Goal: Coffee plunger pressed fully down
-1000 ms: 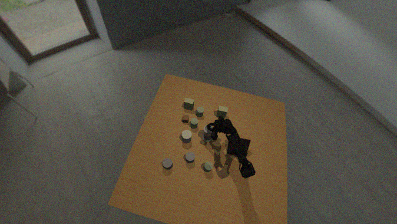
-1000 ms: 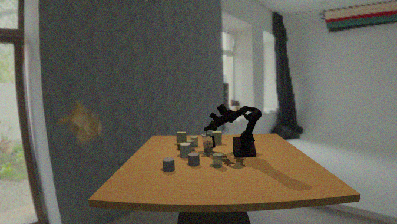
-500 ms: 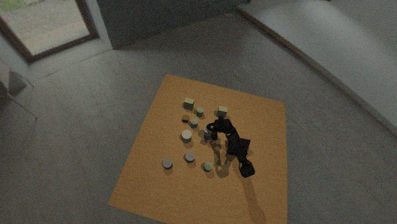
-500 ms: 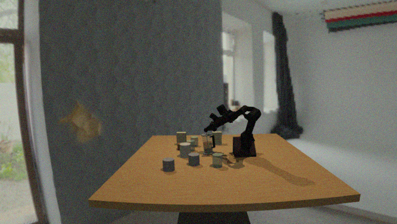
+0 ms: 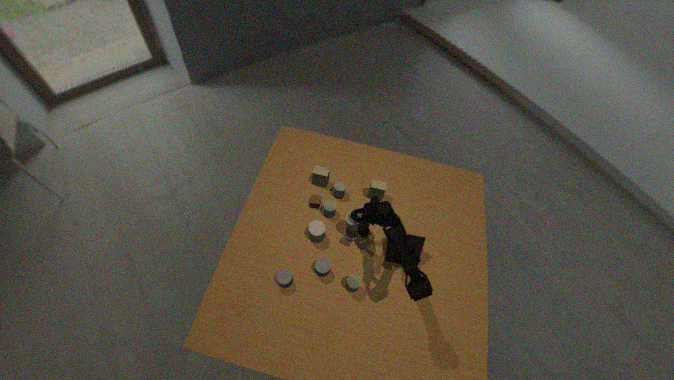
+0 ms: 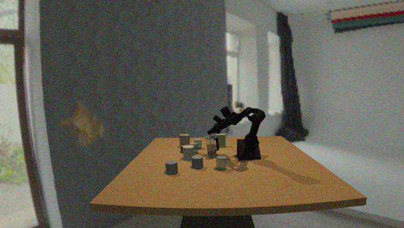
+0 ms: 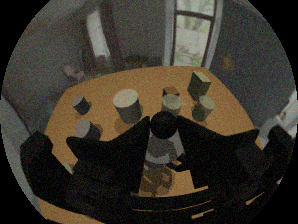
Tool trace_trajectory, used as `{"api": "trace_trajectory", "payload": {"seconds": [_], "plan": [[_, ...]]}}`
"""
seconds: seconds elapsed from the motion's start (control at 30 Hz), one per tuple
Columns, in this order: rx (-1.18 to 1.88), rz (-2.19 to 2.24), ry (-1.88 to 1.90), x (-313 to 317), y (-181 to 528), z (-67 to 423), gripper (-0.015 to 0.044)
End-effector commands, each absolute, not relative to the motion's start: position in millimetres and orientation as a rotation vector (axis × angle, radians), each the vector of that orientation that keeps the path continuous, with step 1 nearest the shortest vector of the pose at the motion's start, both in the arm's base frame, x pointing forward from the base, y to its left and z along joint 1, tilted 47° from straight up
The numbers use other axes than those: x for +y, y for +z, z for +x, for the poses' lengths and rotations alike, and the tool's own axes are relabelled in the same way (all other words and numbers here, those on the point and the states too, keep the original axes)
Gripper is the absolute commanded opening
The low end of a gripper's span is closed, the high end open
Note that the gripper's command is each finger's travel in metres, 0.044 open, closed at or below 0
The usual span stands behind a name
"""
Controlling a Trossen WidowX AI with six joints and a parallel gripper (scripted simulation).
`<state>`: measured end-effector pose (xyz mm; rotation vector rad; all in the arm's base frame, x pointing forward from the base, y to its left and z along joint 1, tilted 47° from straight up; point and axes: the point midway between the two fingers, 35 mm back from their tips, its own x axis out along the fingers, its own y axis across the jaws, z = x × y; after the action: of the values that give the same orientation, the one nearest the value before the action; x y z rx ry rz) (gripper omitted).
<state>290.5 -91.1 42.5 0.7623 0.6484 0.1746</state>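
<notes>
The coffee press is a small glass cylinder standing upright on the orange table, in the middle of a group of small objects. My gripper reaches down from the right onto its top. In the wrist view the black round plunger knob sits between my two fingers, low over the press lid. The gripper is shut on the knob. The plunger rod is hidden by the fingers.
Several short cylinders and two pale boxes stand close around the press. A small brown block lies to the left. The arm's base stands right of the press.
</notes>
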Motion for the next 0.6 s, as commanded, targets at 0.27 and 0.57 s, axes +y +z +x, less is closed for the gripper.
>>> {"api": "trace_trajectory", "payload": {"seconds": [0.27,0.57], "plan": [[0.648,0.762,0.175,-91.1,42.4,290.6,0.0131],[0.648,0.762,0.175,-91.1,42.4,290.6,0.0315]]}}
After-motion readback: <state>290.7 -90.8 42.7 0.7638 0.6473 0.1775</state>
